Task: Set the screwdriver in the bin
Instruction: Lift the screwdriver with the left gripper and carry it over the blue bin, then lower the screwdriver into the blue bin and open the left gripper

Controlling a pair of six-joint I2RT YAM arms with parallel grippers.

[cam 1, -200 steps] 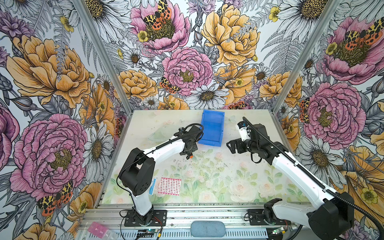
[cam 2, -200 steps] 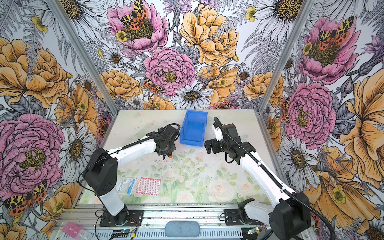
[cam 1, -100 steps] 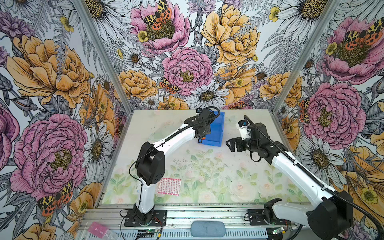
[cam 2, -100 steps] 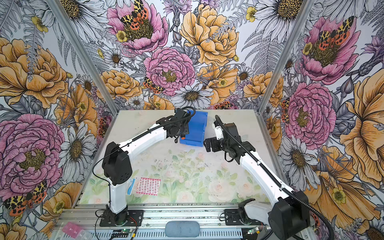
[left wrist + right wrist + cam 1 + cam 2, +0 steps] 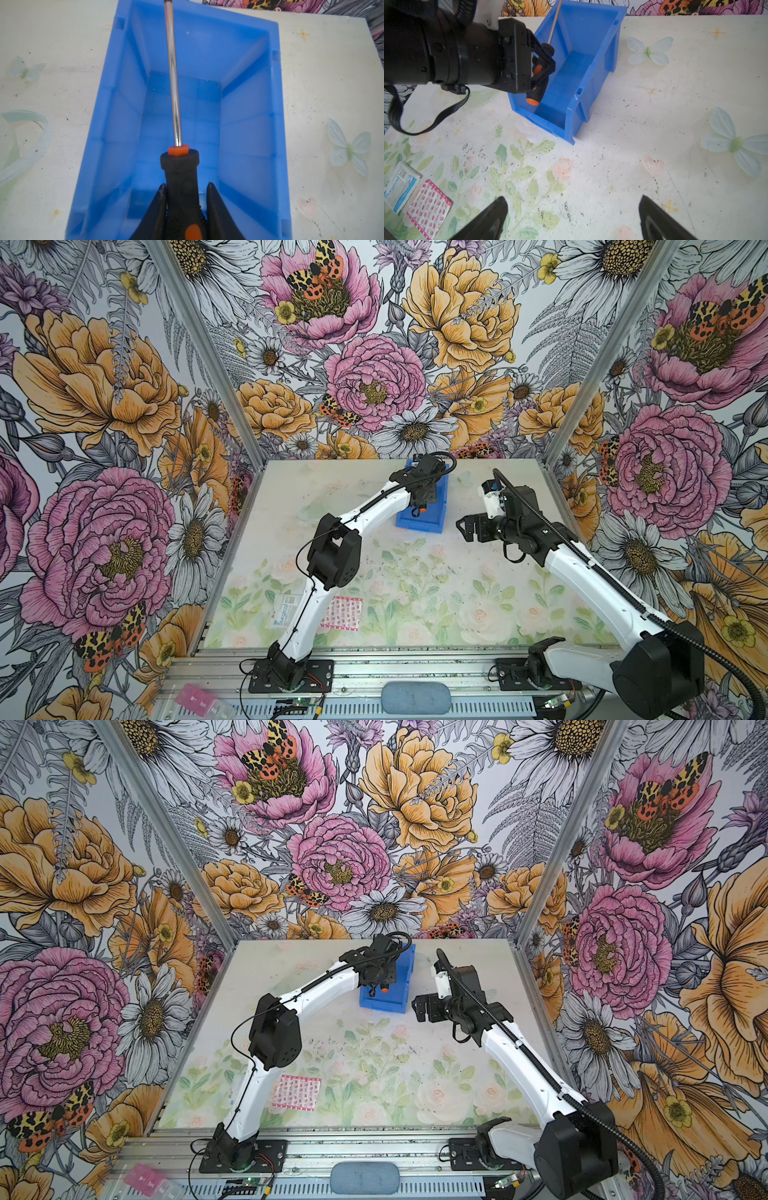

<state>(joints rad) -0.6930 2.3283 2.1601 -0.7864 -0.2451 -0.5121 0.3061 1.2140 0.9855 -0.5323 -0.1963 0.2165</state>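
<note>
Floral table [image 5: 415, 593]; screwdriver [image 5: 180, 176] gripped over bin [image 5: 249, 124].

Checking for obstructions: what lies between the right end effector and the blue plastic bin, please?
Only bare floral tabletop separates the right end effector from the bin, per the right wrist view.

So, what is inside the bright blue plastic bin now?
The bin has a bare visible floor. The black-handled screwdriver with orange end, shut in the left hand, hangs over the opening. The floor beneath handle and hand is covered.
</note>
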